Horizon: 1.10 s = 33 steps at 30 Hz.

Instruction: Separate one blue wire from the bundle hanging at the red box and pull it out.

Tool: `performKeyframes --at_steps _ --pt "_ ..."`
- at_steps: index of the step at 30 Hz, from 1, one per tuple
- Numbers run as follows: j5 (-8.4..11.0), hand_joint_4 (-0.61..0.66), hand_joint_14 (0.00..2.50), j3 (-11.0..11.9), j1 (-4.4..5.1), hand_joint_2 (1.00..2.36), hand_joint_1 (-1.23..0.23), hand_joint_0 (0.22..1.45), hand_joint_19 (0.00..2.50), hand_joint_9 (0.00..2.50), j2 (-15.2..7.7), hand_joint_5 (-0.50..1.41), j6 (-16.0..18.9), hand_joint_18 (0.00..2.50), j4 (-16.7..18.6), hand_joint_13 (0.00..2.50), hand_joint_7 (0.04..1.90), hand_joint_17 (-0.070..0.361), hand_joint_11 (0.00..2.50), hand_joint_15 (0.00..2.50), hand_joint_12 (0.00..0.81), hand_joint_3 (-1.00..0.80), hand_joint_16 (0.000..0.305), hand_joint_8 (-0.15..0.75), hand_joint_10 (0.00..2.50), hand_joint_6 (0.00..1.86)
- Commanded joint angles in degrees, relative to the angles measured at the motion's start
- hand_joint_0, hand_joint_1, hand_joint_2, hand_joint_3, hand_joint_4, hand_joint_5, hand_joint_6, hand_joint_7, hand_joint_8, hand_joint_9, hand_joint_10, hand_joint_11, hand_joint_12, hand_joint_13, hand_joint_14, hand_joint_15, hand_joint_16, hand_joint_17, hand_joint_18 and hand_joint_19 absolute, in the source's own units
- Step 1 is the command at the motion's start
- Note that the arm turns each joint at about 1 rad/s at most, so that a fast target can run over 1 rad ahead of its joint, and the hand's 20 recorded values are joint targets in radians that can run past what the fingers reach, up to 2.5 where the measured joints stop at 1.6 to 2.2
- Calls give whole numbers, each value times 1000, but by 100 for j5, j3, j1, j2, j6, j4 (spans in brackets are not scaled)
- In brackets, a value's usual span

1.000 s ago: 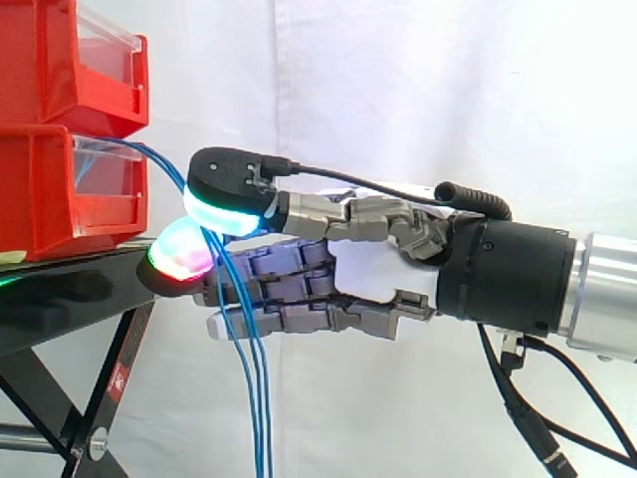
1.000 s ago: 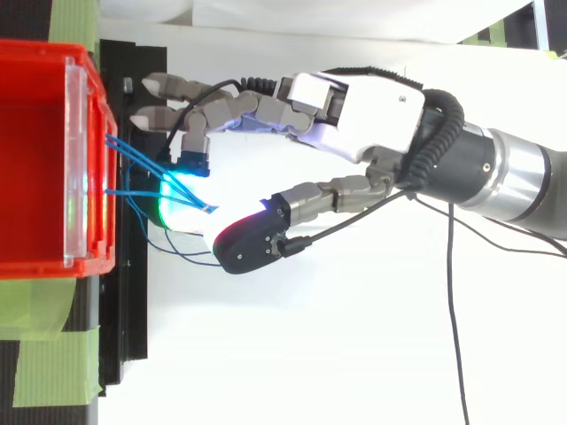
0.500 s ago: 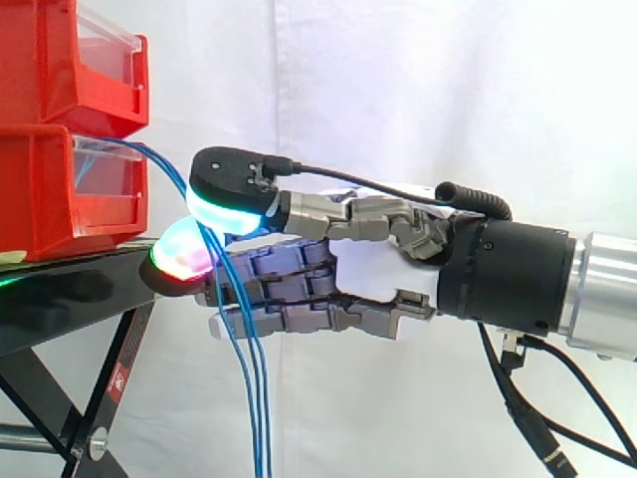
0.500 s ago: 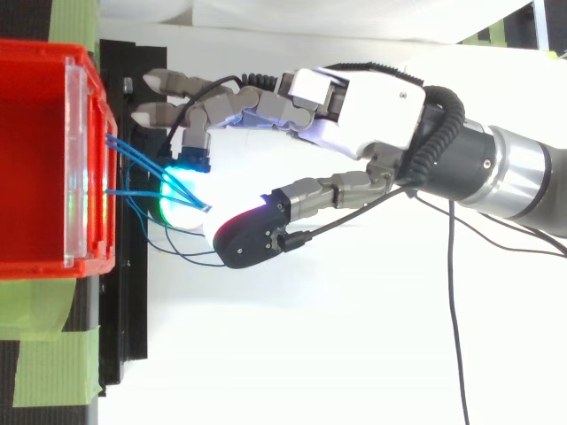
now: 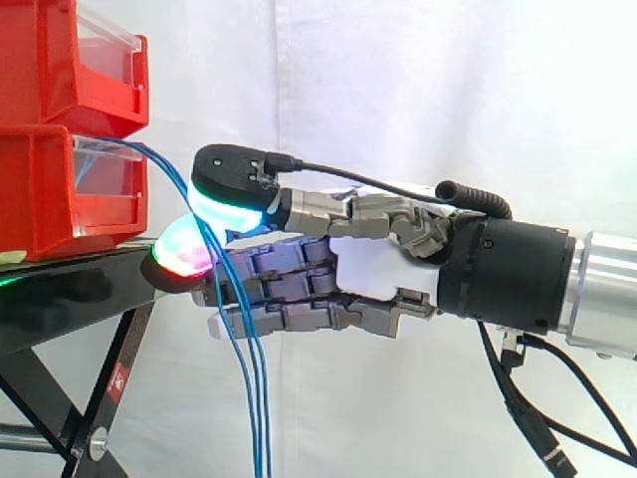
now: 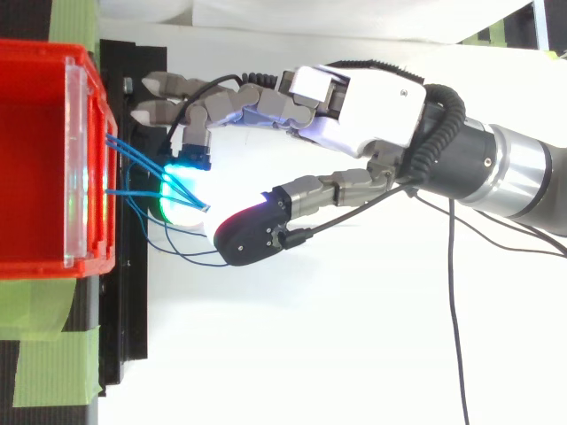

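Note:
Several blue wires (image 5: 251, 378) come out of the lower red bin (image 5: 40, 194) and hang down past the black stand's edge. From the right, my hand (image 5: 370, 271) reaches level into the bundle. The wires run over a finger pad glowing red and green (image 5: 182, 249) and under the thumb pad (image 5: 227, 204) glowing cyan. In the top view the wires (image 6: 133, 168) fan out from the bin (image 6: 35, 150) across that glowing finger, while the thumb (image 6: 252, 235) stands a little apart from it. The other fingers (image 6: 173, 88) lie straight.
A second red bin (image 5: 60, 60) is stacked above the lower one. The black stand (image 5: 70, 289) with slanted legs carries both. Green tape (image 6: 44, 363) lies on the stand by the bin. A white curtain hangs behind.
The thumb has stayed in nearly the same place by the glowing finger. The wires and the arm have hardly moved.

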Motion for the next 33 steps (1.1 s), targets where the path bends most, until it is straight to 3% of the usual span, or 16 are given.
performKeyframes --at_steps 1,6,23,28,33 --pt "-26 301 4 70 -12 1010 -621 609 363 186 1 -200 40 132 -10 152 1026 116 113 145 353 -379 52 291 2 781" --pt "-44 302 5 175 -29 1011 -623 615 362 193 -8 -201 31 138 -18 156 1023 116 112 146 352 -368 51 291 2 790" --pt "-35 302 5 211 -21 1016 -636 624 358 198 1 -208 13 142 -54 163 1049 115 120 150 352 -290 51 290 2 826" --pt "-52 301 5 211 -21 1014 -633 613 375 194 -8 -212 13 140 -247 162 1026 115 119 159 353 -326 51 291 2 813" --pt "-219 300 5 211 -21 1011 -614 591 375 193 -8 -211 5 129 -493 158 1040 116 131 158 356 -364 52 292 3 791"
